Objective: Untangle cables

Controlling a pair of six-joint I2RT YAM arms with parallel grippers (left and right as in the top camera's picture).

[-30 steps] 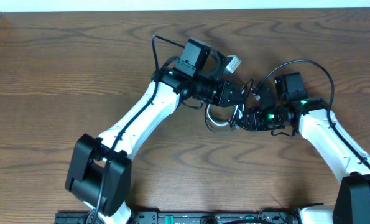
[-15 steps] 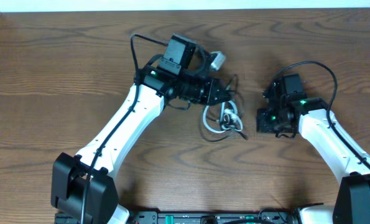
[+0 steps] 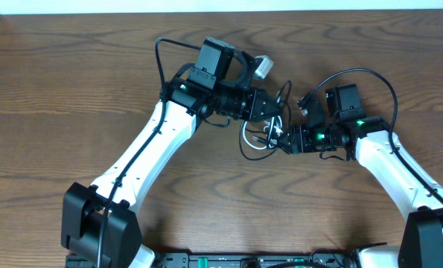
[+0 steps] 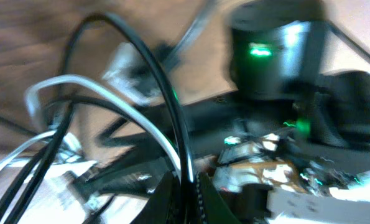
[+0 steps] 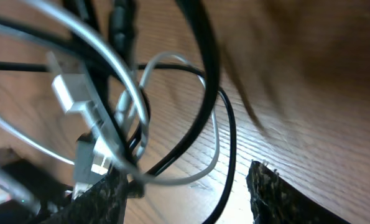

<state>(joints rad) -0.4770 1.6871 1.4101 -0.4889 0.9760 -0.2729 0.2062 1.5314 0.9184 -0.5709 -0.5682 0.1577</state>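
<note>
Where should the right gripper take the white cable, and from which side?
Grip the white cable at its outer loop, straight ahead between the fingers of the open right gripper; near its plug it weaves through the black cable.

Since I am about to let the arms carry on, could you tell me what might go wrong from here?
The left gripper holds the black cable, which loops through the white cable; pulling may tighten the tangle. The right gripper has open jaws straddling strands of both cables, so closing may catch both. The grippers sit close together and may collide.
</note>
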